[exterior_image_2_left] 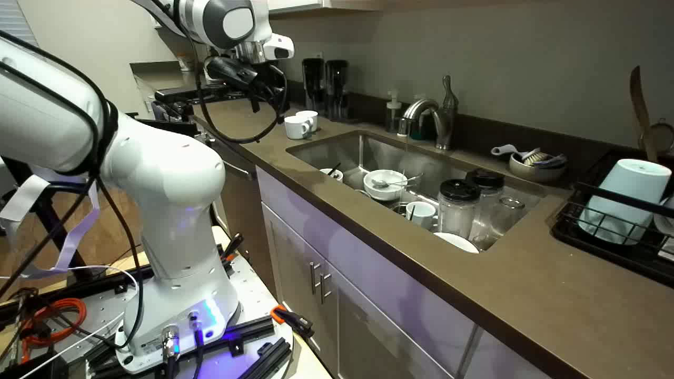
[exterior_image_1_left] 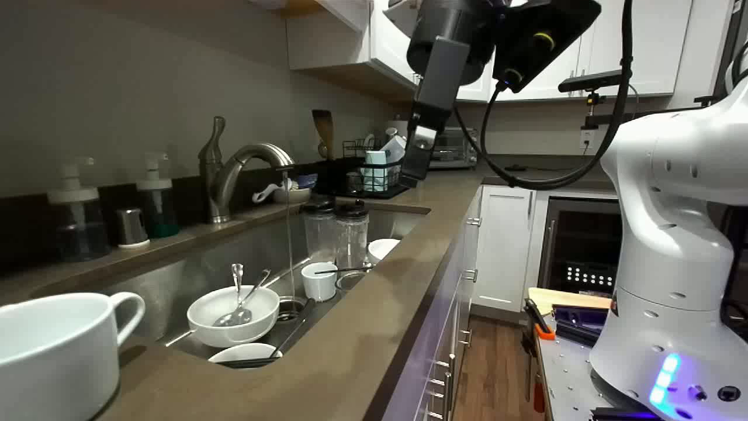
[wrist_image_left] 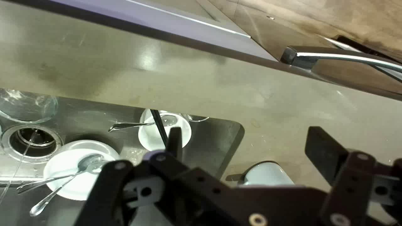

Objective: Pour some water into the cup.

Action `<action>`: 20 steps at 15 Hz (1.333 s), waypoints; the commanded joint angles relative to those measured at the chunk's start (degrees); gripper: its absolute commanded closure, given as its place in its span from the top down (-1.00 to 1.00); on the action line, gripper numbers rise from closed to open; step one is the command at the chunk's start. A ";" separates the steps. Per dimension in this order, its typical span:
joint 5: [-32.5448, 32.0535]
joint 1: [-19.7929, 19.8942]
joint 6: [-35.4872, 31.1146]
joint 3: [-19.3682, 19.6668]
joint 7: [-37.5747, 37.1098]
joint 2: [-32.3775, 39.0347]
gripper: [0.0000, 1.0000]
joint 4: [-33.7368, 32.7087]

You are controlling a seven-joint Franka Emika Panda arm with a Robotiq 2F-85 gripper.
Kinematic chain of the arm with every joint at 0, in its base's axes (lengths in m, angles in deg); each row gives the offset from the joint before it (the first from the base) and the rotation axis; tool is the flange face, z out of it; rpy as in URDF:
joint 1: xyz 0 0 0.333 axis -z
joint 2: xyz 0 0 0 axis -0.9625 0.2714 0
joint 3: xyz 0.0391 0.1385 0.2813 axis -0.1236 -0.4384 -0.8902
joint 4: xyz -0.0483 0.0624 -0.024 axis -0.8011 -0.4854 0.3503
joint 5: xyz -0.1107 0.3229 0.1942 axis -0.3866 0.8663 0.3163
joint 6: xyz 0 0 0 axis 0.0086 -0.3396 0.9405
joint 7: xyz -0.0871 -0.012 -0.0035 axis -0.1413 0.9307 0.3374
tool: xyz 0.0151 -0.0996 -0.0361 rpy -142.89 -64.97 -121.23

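Two white mugs stand upright on the counter beyond the sink's end in an exterior view, a front mug (exterior_image_2_left: 296, 128) and a back mug (exterior_image_2_left: 311, 117). One white mug (exterior_image_1_left: 58, 356) shows large and close at the lower left of an exterior view. The wrist view shows part of one white mug (wrist_image_left: 268, 174), its lower part hidden by my gripper's body. My gripper (wrist_image_left: 246, 138) is open and empty, above the counter by the sink corner. The faucet (exterior_image_1_left: 251, 161) runs; a thin water stream (exterior_image_1_left: 289, 234) falls toward the drain (wrist_image_left: 33, 141).
The sink (exterior_image_2_left: 337, 147) holds a white bowl with spoons (exterior_image_1_left: 234, 316), a white cup (exterior_image_1_left: 319, 282) and clear jars with black lids (exterior_image_2_left: 458, 210). Soap dispensers (exterior_image_1_left: 155, 199) stand behind it. A dish rack (exterior_image_2_left: 621, 216) stands on the counter.
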 commanded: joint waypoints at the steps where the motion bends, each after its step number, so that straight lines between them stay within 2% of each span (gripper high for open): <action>1: -0.16 -0.07 0.20 0.11 -0.11 -0.01 1.00 -0.14; 19: -0.16 -0.07 0.21 0.13 -0.11 -0.01 1.00 -0.14; 20: -1.65 0.31 0.37 -0.35 0.71 1.04 1.00 -1.22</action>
